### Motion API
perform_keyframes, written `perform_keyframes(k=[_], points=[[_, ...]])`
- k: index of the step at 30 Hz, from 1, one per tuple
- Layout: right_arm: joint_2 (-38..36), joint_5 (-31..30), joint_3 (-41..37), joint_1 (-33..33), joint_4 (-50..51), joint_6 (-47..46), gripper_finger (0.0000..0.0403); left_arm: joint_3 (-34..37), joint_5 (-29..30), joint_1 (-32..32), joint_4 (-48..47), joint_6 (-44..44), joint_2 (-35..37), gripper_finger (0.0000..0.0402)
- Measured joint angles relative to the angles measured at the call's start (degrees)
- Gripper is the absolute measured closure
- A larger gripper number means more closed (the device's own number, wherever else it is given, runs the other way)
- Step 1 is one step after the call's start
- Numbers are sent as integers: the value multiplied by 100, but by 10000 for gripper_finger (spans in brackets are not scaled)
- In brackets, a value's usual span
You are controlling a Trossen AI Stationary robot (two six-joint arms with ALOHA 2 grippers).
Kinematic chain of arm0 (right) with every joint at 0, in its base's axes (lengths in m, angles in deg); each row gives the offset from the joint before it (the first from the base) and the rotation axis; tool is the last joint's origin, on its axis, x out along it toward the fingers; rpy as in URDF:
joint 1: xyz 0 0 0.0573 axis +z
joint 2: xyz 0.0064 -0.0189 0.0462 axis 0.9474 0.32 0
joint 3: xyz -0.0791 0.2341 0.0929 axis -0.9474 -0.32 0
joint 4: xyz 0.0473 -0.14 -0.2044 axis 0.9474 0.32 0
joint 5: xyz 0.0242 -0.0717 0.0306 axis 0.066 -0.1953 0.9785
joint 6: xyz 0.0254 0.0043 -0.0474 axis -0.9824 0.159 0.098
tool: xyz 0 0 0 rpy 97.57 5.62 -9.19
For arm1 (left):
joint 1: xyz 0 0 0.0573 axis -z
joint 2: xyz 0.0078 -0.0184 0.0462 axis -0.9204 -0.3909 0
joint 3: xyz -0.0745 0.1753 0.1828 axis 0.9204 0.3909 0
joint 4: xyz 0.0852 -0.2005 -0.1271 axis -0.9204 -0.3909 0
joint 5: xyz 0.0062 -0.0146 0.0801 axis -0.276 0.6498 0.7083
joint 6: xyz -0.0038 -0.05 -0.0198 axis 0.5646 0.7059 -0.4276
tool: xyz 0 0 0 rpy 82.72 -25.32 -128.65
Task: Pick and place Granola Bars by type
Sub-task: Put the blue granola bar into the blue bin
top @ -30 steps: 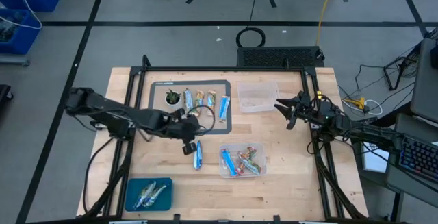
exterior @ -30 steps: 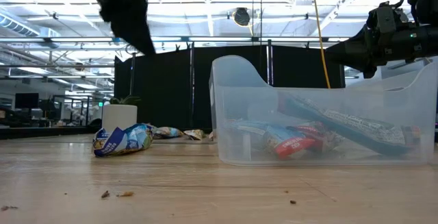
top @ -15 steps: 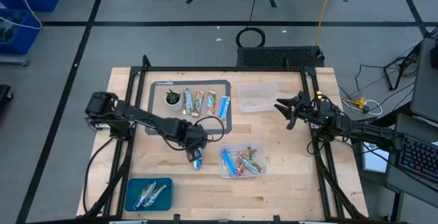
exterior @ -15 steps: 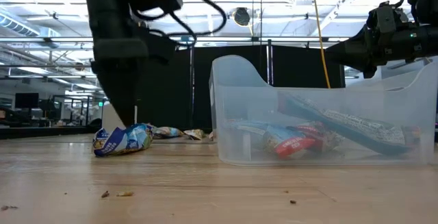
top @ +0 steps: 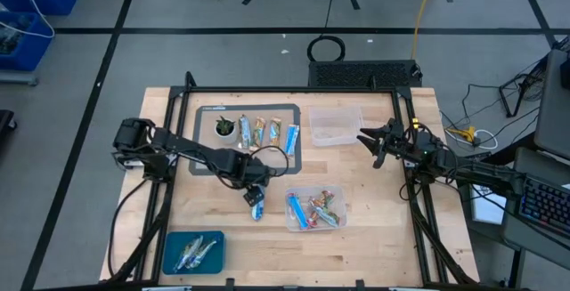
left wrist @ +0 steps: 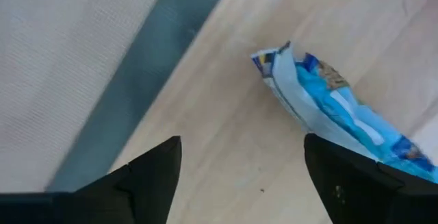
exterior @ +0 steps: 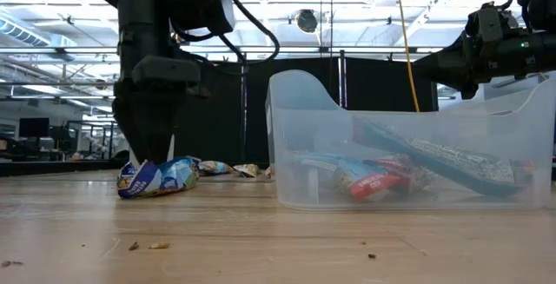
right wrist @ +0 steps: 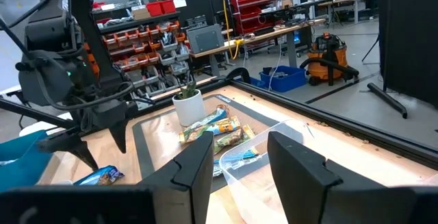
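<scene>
A blue-white granola bar [top: 257,206] [exterior: 161,178] lies flat on the bare wood, near the table's middle. My left gripper [top: 255,191] [exterior: 149,155] points down over its far end, open. In the left wrist view the bar [left wrist: 335,107] lies close to one finger, with bare wood filling the rest of the gap [left wrist: 239,183]. Several more bars [top: 267,132] lie on a grey mat [top: 201,111] at the far side. My right gripper [top: 370,147] [right wrist: 236,162] hovers open and empty by the table's right edge. My left gripper stands with its fingers pointing down at the bar's far end [left wrist: 287,73]. One finger [left wrist: 356,183] covers part of the wrapper in the wrist view. I cannot tell whether it touches the bar.
A clear tub [top: 314,209] [exterior: 408,145] with several mixed bars sits right of the loose bar. An empty clear tub [top: 336,126] stands at the far right. A blue tray [top: 171,242] with silvery bars is at the near left. A small potted plant [top: 224,128] stands on the mat.
My left gripper has come down from high above the table to the blue-white bar, shifting slightly toward the near side. Its fingertips now stand just at the bar's far end. The bar has stayed where it lay.
</scene>
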Motion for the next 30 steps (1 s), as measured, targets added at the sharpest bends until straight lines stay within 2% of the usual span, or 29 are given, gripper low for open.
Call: perform_keyframes(k=[7, 13, 20, 26, 30], points=[[1, 2, 1, -1, 0, 1, 273, 0, -393, 2, 18, 10, 0, 89], [0, 2, 2, -1, 0, 1, 273, 0, -1021, 24, 269, -455, 0, 100], [1, 2, 0, 0, 0, 1, 273, 0, -604, 72, 643, -720, 0, 93], [0, 2, 1, 0, 0, 1, 273, 0, -98, 72, 1419, -743, 0, 95], [0, 2, 1, 0, 0, 0, 273, 0, -3, 65, 1997, -737, 2, 93]])
